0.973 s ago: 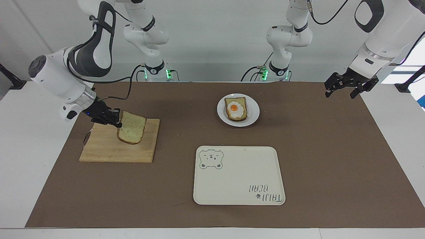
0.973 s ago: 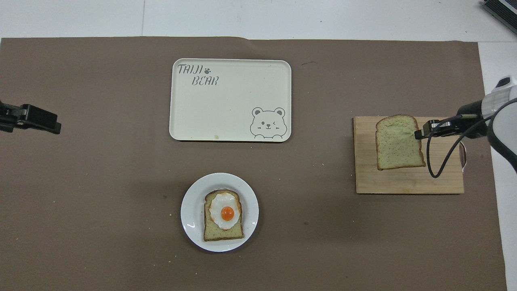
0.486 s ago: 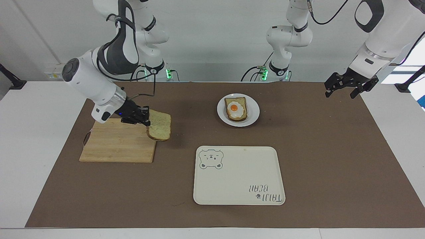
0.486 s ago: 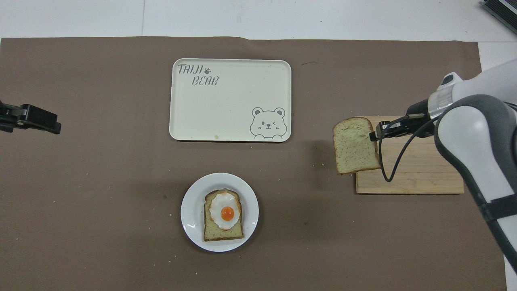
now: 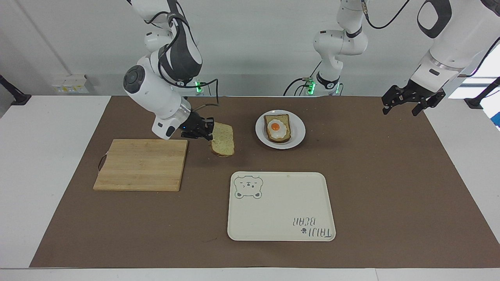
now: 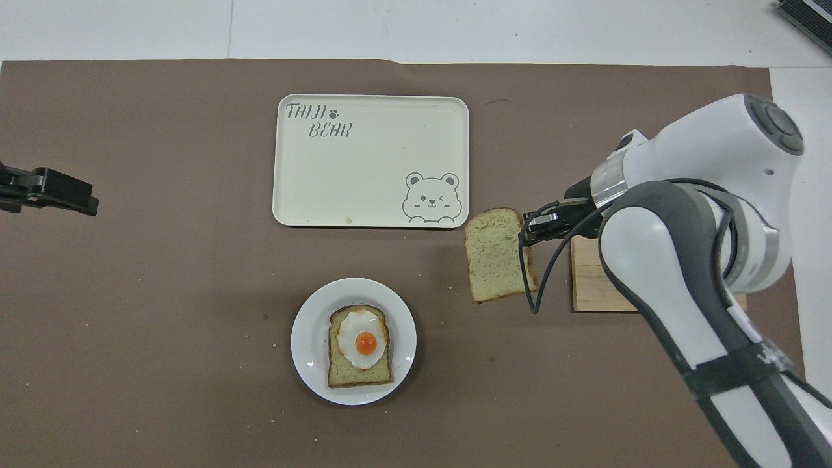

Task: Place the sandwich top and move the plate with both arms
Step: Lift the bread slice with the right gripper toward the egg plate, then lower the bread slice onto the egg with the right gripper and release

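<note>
Over bare mat, btwn cutting board (image 5: 140,164) and plate (image 5: 299,132): my right gripper (image 5: 207,130), clamped on one edge of sandwich top (image 5: 223,143), slice hanging tilted, clear of the table. Plate w/ egg bread (image 5: 278,128): on mat, nearer the robots than tray (image 5: 281,207). My left gripper (image 5: 404,102): waiting, fingers spread, holding nothing, over mat edge at left arm's end. Status, my est.: top picked; placing on egg and two-arm plate move not yet done.

White plate (image 5: 299,134); cream tray (image 5: 281,210), grey bear print; seemingly greenish bread (image 5: 223,139).
</note>
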